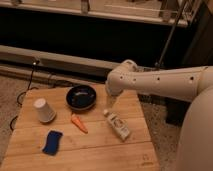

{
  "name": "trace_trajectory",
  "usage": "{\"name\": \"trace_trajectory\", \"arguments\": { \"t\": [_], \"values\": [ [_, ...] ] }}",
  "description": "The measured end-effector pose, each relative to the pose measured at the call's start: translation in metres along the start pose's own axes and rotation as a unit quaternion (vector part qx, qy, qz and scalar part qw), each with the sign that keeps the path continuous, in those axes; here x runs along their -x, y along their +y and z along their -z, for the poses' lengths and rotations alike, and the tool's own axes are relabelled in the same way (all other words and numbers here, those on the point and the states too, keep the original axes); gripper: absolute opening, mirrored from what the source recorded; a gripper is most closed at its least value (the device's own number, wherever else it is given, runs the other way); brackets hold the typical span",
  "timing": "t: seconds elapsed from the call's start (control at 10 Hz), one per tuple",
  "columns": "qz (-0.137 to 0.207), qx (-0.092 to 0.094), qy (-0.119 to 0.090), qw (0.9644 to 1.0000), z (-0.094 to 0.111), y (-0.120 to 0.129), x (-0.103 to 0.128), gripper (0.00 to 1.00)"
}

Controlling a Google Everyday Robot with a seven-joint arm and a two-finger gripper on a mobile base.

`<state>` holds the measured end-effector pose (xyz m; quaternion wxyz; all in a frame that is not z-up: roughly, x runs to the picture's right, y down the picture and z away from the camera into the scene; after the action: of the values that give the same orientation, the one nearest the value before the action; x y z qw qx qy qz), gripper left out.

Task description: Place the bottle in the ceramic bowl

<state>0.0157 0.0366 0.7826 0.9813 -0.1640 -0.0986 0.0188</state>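
Dimly, end effector (111, 102) above bottle (118, 125).

**Table (100, 155) layout right now**

Bowl (81, 97) is at the back middle, cup (44, 110) off to its left. Carrot (78, 123) lies just in front of the bowl, sponge (52, 142) further front-left. Bottle (118, 125) lies right of the carrot, gripper (111, 101) hangs well above its cap end, right of the bowl.

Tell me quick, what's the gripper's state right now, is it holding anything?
Gripper: hangs well above the cap end of the bottle; holding nothing; open or closed cannot be told. The bottle lies on the wooden table.
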Motion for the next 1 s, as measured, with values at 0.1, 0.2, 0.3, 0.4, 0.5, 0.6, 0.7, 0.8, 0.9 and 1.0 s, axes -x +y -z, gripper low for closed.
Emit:
{"name": "trace_trajectory", "arguments": {
  "t": [0.1, 0.2, 0.3, 0.4, 0.5, 0.6, 0.7, 0.8, 0.9, 1.0],
  "values": [
    [-0.021, 0.014, 0.008, 0.9996, -0.006, 0.023, -0.008, 0.80],
    [-0.048, 0.034, 0.014, 0.9982, -0.015, 0.056, -0.016, 0.80],
    [-0.078, 0.055, 0.018, 0.9953, -0.023, 0.095, -0.025, 0.80],
    [-0.103, 0.073, 0.018, 0.9919, -0.030, 0.127, -0.031, 0.80],
    [-0.122, 0.086, 0.015, 0.9886, -0.036, 0.150, -0.033, 0.80],
    [-0.140, 0.098, 0.013, 0.9852, -0.044, 0.168, -0.032, 0.80],
    [-0.155, 0.105, 0.012, 0.9823, -0.052, 0.177, -0.032, 0.79],
    [-0.170, 0.103, 0.017, 0.9799, -0.061, 0.174, -0.037, 0.72],
    [-0.181, 0.098, 0.024, 0.9783, -0.066, 0.168, -0.045, 0.64],
    [-0.192, 0.093, 0.036, 0.9763, -0.072, 0.162, -0.053, 0.53]
  ]
}}
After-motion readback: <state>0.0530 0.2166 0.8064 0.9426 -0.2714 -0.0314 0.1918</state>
